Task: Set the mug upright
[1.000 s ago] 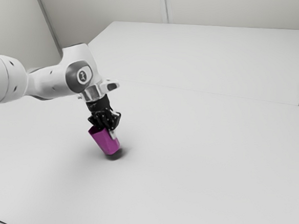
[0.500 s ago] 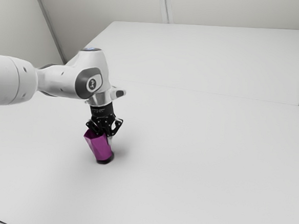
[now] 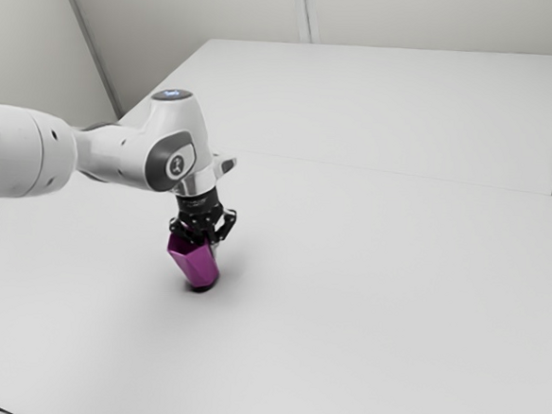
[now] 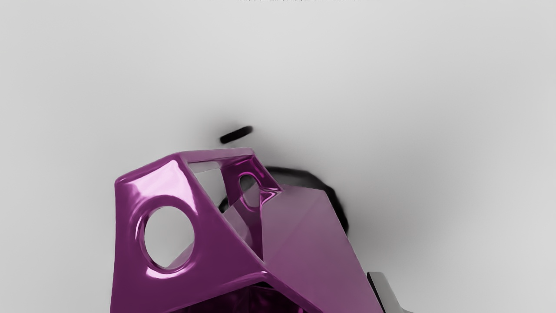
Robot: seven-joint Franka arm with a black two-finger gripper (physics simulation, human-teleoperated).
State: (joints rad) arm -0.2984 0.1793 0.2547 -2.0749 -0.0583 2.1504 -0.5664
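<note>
Mug: the purple mug point(image 3: 194, 262) leans over the tabletop point(image 3: 372, 318), its mouth up and toward the exterior view's left, its dark base point(image 3: 199, 288) low toward the right.
End effector: the end effector point(image 3: 207, 244) appears closed on the mug's wall near the rim; one finger point(image 4: 384, 289) lies along the outside, and nothing else is seen propping the lean.
Step in hand: righting the held mug, I judge; it is not yet upright.
Next move: turn the mouth straight up, seat the base flat, then let go.
Hidden: the other finger, probably inside the mouth.
Hard to make out: whether the base touches down; what the short dark strip point(image 4: 236, 134) is.
</note>
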